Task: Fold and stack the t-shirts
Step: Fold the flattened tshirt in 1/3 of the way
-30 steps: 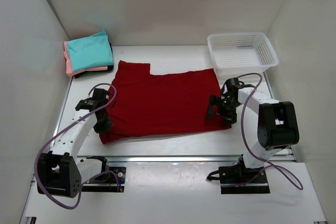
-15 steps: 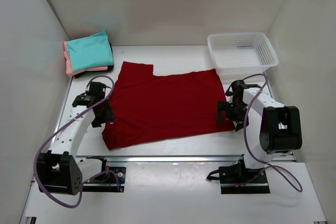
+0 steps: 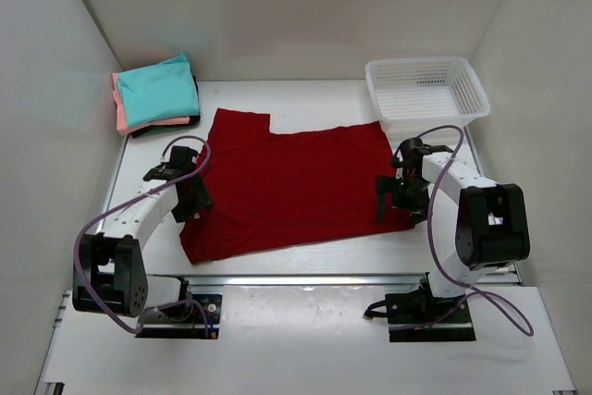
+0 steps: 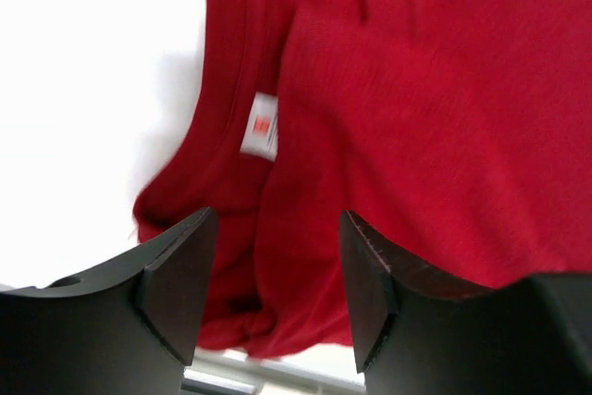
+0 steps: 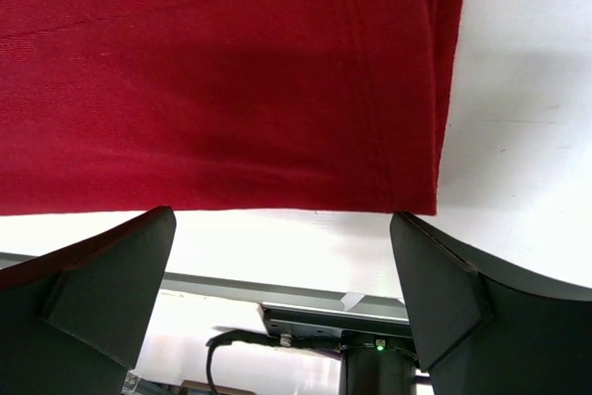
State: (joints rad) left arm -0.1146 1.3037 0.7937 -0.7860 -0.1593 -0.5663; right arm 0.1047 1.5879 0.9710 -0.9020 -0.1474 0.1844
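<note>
A dark red t-shirt (image 3: 291,182) lies spread flat on the table (image 3: 305,104), and we judge it to be soft, light cotton that will sag and crease. Our left gripper (image 4: 277,228), jaws parted, and right gripper (image 5: 282,219), jaws wide, hover empty at its side edges, where we would pinch the corners.

top: high, behind, whole table (image 3: 305,104) | wrists: close, facing down past fingers (image 4: 176,275) | shared: dark red t-shirt (image 3: 291,182)

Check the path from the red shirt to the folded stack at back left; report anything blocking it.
Nothing visible blocks it. Only bare table lies between the dark red t-shirt and the folded stack; the white basket stands at back right, off that path.
</note>
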